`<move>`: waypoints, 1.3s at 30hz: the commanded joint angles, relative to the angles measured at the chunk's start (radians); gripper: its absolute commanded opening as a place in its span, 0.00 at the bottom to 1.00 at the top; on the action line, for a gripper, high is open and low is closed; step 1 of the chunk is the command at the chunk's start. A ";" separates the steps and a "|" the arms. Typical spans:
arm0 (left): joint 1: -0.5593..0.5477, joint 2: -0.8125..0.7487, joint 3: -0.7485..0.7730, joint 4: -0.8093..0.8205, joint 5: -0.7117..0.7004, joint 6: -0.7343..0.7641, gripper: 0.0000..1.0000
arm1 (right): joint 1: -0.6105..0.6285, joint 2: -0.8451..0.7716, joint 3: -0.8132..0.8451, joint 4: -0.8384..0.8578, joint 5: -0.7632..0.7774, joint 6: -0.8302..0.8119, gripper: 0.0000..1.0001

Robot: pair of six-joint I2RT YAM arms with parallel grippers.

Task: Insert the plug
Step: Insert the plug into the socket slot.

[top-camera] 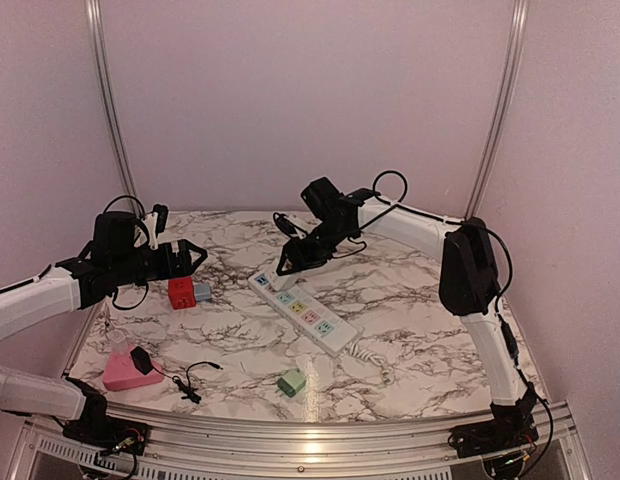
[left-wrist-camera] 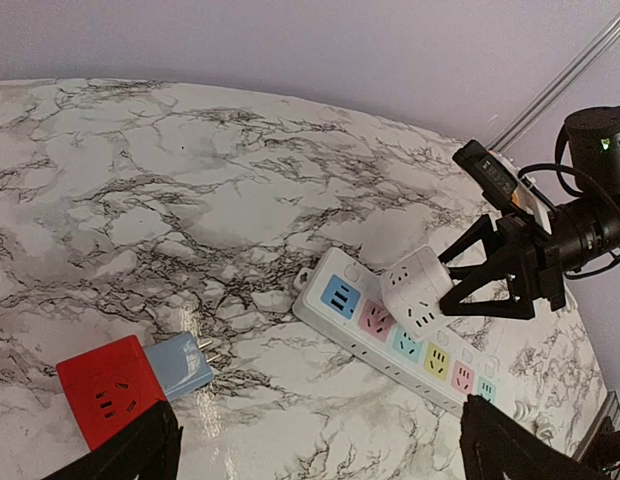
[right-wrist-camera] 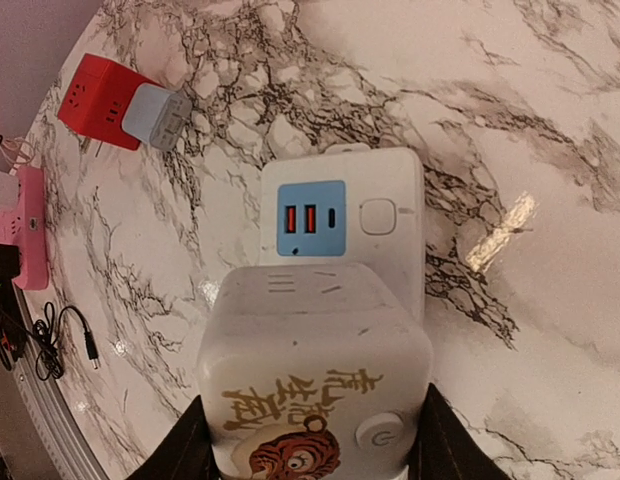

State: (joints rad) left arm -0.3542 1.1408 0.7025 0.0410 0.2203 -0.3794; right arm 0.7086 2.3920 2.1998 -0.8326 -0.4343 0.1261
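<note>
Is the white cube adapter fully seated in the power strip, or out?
Not seated: the white tiger-print cube adapter sits tilted on the white power strip, gripped by the right tool.

The bench [top-camera: 415, 295] looks like white marble with dark veins, smooth and shiny (light glints on it). The power strip [top-camera: 305, 312] and the white cube plug [right-wrist-camera: 315, 370] are smooth plastic. The red cube [left-wrist-camera: 102, 390] looks matt.

The left arm [top-camera: 30, 300] and right arm [top-camera: 490, 352] had white tubular links joined by black joint housings. Black cables [top-camera: 392, 180] looped along the right arm. The left gripper [top-camera: 196, 262] and right gripper [top-camera: 288, 262] were black, each with 2 angular, truss-like fingers. Both bases [top-camera: 490, 438] were black.
</note>
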 commanded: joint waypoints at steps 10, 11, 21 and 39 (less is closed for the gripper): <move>0.003 0.011 -0.003 0.025 0.015 -0.003 0.99 | -0.002 0.016 0.029 -0.005 0.038 -0.030 0.00; 0.003 0.013 -0.002 0.026 0.016 -0.003 0.99 | -0.001 0.017 0.029 -0.011 0.032 -0.034 0.00; 0.003 0.019 0.000 0.030 0.018 -0.004 0.99 | -0.002 0.010 0.025 -0.037 0.021 -0.047 0.00; 0.011 0.030 -0.005 0.038 0.027 -0.012 0.99 | 0.008 -0.041 -0.002 -0.010 0.025 -0.038 0.00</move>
State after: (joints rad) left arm -0.3504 1.1641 0.7025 0.0513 0.2302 -0.3862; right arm 0.7090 2.3913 2.1979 -0.8295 -0.4175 0.0929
